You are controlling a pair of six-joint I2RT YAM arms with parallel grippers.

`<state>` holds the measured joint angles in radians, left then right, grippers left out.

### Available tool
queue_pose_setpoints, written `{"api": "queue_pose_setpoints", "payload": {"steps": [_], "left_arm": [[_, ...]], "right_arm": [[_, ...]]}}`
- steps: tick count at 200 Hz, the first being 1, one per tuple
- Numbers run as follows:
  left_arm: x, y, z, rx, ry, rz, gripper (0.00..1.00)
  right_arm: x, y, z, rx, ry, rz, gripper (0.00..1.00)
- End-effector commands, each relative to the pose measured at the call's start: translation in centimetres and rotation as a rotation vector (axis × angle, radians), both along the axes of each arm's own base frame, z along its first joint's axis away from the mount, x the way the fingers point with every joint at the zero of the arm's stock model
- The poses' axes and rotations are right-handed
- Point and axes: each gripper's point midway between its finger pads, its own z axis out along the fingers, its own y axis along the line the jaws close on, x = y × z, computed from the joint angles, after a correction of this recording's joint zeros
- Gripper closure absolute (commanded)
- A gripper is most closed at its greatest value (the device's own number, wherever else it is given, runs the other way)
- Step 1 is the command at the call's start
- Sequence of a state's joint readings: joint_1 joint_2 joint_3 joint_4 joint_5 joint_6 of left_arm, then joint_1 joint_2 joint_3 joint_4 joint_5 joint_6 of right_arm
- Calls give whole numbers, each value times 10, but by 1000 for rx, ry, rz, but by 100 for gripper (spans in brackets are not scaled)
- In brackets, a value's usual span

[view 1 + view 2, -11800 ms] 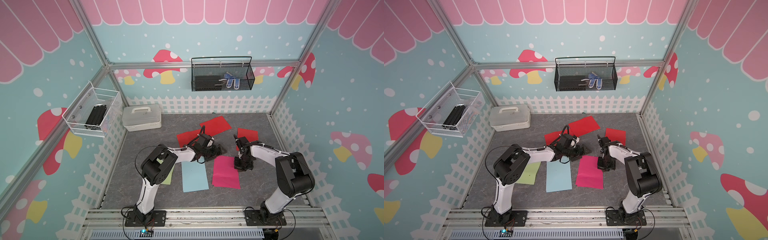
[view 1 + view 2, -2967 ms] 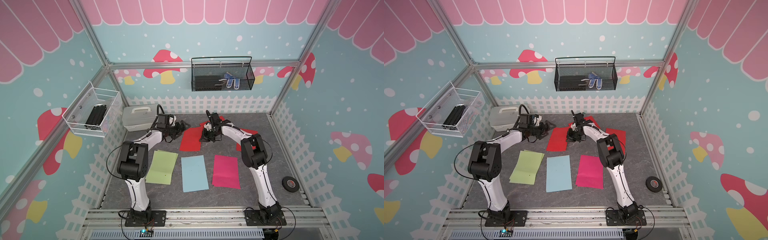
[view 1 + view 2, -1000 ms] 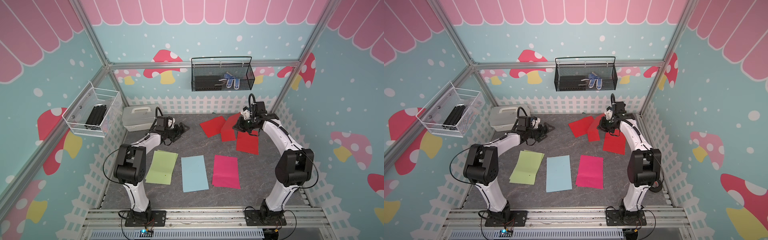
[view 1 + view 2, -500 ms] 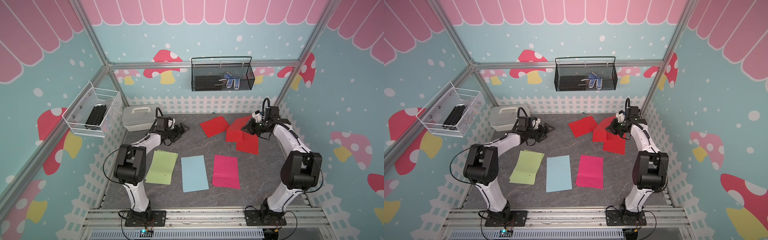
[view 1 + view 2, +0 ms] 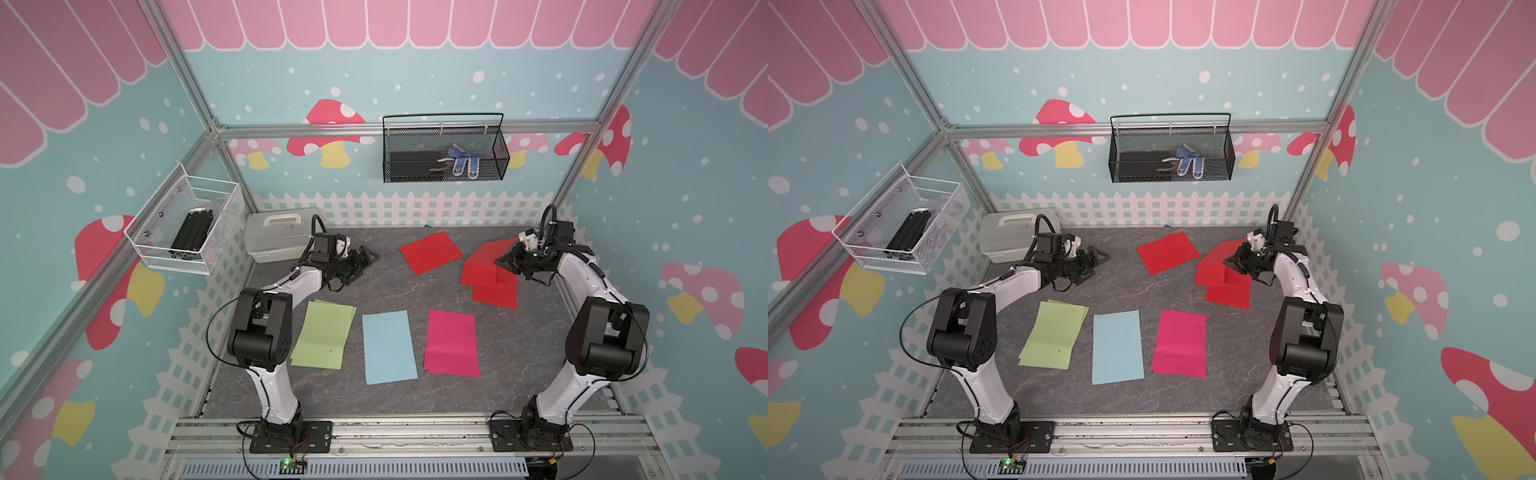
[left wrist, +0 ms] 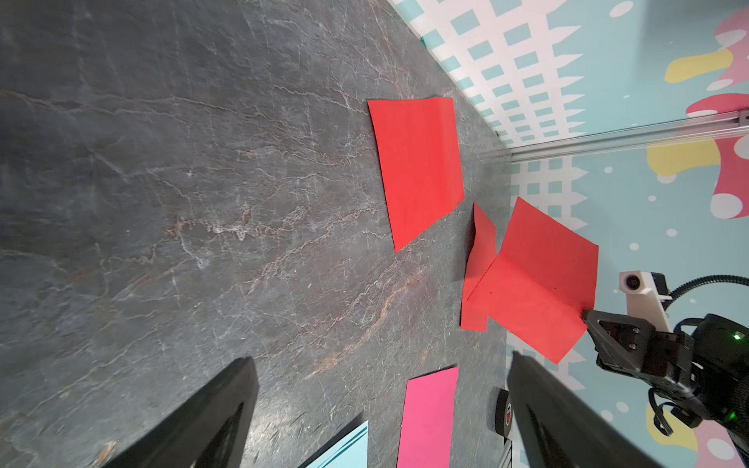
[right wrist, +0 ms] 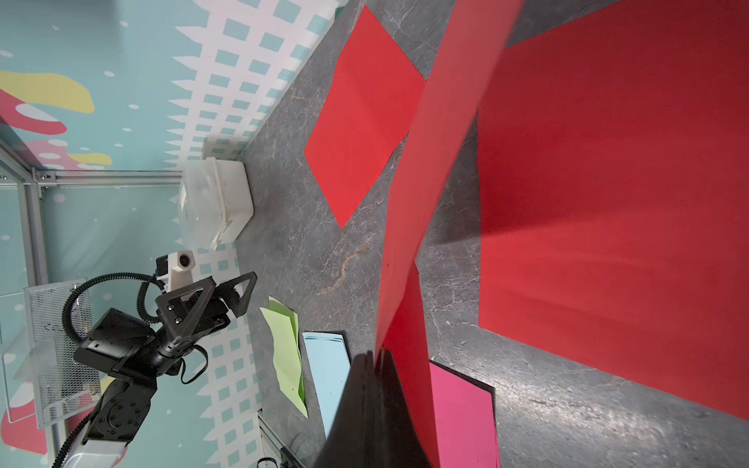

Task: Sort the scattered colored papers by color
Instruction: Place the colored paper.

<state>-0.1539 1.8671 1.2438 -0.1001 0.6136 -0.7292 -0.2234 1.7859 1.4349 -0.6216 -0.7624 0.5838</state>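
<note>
Three stacks of colored papers lie in a front row: light green (image 5: 324, 334), light blue (image 5: 388, 347) and magenta-pink (image 5: 452, 344). One red sheet (image 5: 430, 252) lies flat at the back centre. My right gripper (image 5: 502, 262) (image 7: 373, 357) is shut on the edge of a second red sheet (image 5: 482, 259) (image 7: 429, 162), which hangs bent over a third red sheet (image 5: 496, 293) (image 7: 608, 202) lying flat near the right wall. My left gripper (image 5: 369, 255) (image 6: 381, 360) is open and holds nothing, hovering at the back left, well apart from all papers.
A white lidded box (image 5: 276, 235) sits in the back left corner behind my left arm. A black tape roll (image 6: 502, 409) shows by the right fence in the left wrist view. Wire baskets hang on the back wall (image 5: 444, 156) and left wall (image 5: 187, 226). Picket-fence walls enclose the floor.
My right gripper has carried the held red sheet rightward and higher, over the flat red sheet near the right wall. The left arm has moved up and to the left.
</note>
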Motion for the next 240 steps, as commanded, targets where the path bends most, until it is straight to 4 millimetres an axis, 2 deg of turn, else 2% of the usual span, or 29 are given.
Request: {"api": "queue_pose_setpoints", "payload": {"steps": [1, 124, 150, 152, 158, 240], "left_arm": [[0, -2, 0, 11, -14, -14, 1], [2, -4, -12, 7, 6, -25, 1], [3, -4, -11, 6, 5, -25, 1], [2, -4, -12, 6, 7, -25, 1], [3, -4, -12, 6, 7, -25, 1], [5, -5, -13, 1, 9, -29, 1]], "right_arm": [[-3, -6, -22, 22, 44, 0, 100], [-21, -39, -78, 1, 167, -65, 100], [-23, -45, -80, -18, 177, -71, 100], [-24, -46, -89, -14, 201, -72, 100], [-26, -47, -95, -20, 218, -73, 100], [-36, -73, -111, -154, 308, -97, 100]]}}
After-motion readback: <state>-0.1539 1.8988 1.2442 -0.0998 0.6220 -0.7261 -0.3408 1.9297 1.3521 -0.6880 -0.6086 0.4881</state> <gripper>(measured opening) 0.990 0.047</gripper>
